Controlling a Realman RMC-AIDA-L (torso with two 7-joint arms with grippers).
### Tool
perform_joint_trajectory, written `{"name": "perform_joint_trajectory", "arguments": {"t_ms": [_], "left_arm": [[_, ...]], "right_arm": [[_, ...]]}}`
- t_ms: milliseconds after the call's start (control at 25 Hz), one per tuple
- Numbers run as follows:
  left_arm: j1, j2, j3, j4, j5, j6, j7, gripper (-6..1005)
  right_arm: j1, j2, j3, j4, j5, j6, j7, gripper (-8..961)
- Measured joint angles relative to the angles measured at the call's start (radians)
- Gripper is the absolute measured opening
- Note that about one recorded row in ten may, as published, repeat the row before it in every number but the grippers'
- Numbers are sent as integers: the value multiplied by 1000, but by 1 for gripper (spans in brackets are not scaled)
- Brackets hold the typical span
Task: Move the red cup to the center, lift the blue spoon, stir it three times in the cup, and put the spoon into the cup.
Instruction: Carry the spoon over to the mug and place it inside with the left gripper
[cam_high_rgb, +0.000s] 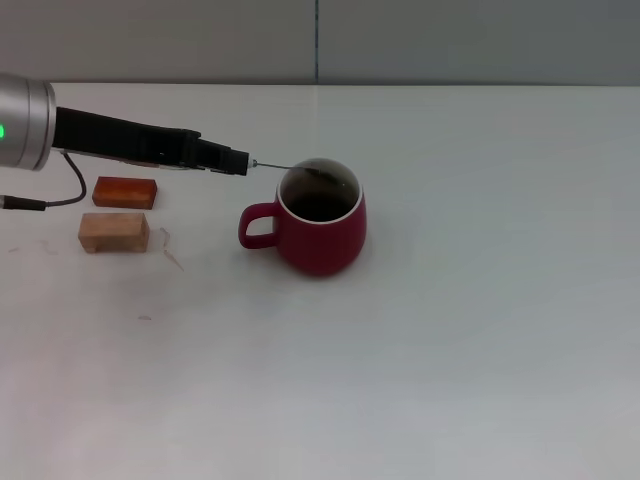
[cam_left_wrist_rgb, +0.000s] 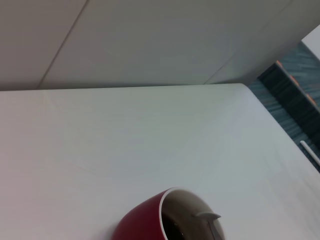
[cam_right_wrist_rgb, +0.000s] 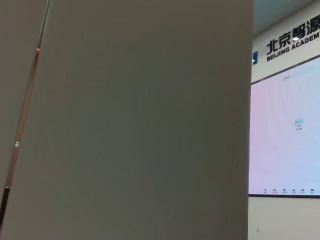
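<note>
The red cup (cam_high_rgb: 322, 238) stands upright near the middle of the white table, its handle pointing to the left. My left gripper (cam_high_rgb: 232, 161) reaches in from the left, just left of the cup's rim, and is shut on the blue spoon (cam_high_rgb: 272, 164). Only the spoon's grey metal neck and bowl show; the blue handle is hidden in the fingers. The bowl dips inside the cup at its far rim. The left wrist view shows the cup (cam_left_wrist_rgb: 145, 220) and the spoon's bowl (cam_left_wrist_rgb: 207, 216) inside it. The right gripper is out of view.
Two small wooden blocks lie left of the cup: an orange-brown one (cam_high_rgb: 125, 192) and a pale one (cam_high_rgb: 113, 231) in front of it. A dark cable (cam_high_rgb: 62, 198) hangs under the left arm. The table's far edge (cam_left_wrist_rgb: 150, 87) meets a grey wall.
</note>
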Motion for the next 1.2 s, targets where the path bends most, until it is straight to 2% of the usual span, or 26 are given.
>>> {"name": "perform_joint_trajectory", "arguments": {"t_ms": [40, 280, 640, 1200], "left_arm": [[0, 0, 31, 34, 20, -2, -9, 186], [-10, 0, 65, 84, 54, -4, -19, 186], [-31, -2, 170, 178, 106, -3, -44, 186], [-47, -7, 285, 241, 175, -42, -57, 187]], "right_arm": [[0, 0, 0, 0, 0, 0, 0, 678], [-1, 0, 0, 0, 0, 0, 0, 678], [-2, 0, 0, 1, 0, 0, 0, 679], [-3, 0, 0, 8, 0, 0, 0, 679]]}}
